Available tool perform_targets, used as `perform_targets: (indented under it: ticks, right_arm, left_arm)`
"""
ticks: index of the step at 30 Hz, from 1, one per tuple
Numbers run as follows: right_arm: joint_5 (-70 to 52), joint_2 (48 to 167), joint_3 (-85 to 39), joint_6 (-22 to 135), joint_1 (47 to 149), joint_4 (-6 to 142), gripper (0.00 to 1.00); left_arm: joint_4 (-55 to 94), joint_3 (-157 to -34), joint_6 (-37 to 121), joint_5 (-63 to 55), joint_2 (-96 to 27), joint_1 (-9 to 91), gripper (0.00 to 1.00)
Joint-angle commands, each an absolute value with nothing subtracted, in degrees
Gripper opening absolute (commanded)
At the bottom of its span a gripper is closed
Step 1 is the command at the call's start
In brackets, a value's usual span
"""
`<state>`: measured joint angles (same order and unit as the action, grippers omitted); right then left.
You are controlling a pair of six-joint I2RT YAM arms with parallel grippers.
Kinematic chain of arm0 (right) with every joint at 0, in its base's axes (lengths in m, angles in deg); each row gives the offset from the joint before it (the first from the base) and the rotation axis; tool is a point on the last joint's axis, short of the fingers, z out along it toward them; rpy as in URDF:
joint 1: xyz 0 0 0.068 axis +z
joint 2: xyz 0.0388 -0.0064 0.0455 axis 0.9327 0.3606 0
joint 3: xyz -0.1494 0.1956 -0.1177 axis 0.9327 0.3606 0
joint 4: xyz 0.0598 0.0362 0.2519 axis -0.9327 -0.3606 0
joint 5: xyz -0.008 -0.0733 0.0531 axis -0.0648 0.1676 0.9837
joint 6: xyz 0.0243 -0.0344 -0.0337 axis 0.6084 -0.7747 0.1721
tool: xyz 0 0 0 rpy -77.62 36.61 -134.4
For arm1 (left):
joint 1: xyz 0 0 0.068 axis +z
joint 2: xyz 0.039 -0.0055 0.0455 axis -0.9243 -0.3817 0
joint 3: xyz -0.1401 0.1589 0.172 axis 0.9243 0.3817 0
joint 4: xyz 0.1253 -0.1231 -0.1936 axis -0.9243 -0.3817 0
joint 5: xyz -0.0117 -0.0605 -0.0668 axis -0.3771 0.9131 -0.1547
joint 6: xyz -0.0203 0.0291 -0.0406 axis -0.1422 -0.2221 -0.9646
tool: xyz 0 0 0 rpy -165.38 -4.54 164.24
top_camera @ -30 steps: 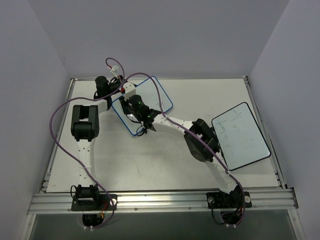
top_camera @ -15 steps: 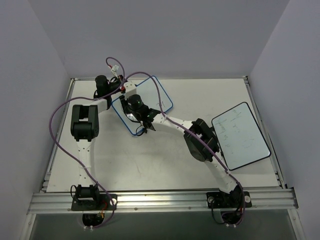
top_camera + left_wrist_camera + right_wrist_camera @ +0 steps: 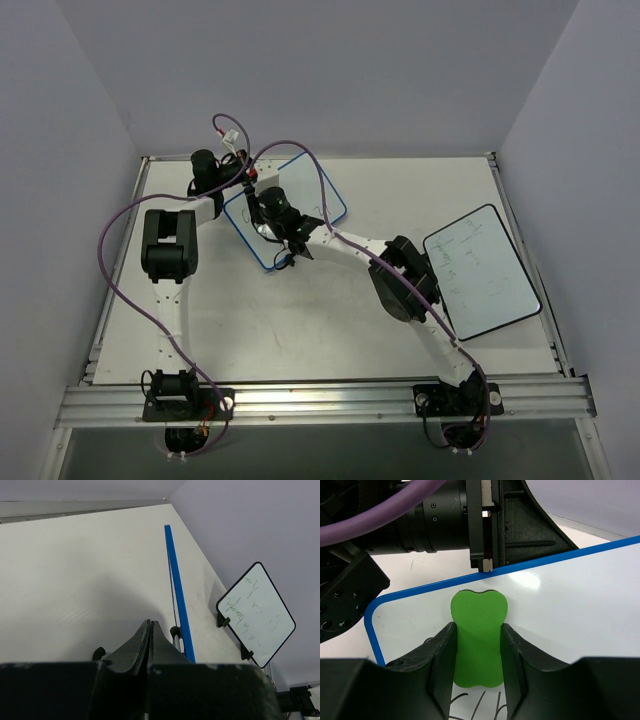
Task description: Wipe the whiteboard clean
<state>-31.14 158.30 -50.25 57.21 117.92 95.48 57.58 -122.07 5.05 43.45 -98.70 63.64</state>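
Observation:
The whiteboard, white with a blue frame, lies at the table's far left-centre. My right gripper is shut on a green eraser and presses it flat on the board's face, close to the blue edge. Black handwriting shows just below the eraser. My left gripper is shut, empty, with the board's blue edge just to its right. In the right wrist view its tip touches the frame. In the top view the left gripper and right gripper sit close together.
A black-framed white board with green writing stands at the right side of the table, also in the left wrist view. Purple cables loop over the blue board. Grey walls close in the table on three sides.
My right gripper has slid the eraser a little across the board toward its far-left edge and the left gripper. The left arm and the board have not moved.

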Motion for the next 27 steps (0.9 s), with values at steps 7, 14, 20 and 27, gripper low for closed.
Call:
perform_targets:
  ticks: [7,14,20,27]
  right_arm:
    - [-30.98,157.52,-44.41,54.82,119.22,94.77,0.04]
    - [-29.84,155.76,-39.3,54.65,120.89,97.93,0.04]
    - [-29.22,155.41,-38.33,54.03,122.56,98.9,0.04]
    - [-28.87,155.58,-38.86,52.54,124.14,98.99,0.04]
  left_arm:
    - [57.1,-122.49,7.22,45.78,-95.32,60.18,0.02]
    - [56.75,-122.58,7.57,45.87,-95.15,60.09,0.02]
    - [56.75,-122.58,7.57,45.87,-95.15,60.09,0.02]
    - [56.83,-122.49,7.66,45.96,-94.97,60.0,0.02]
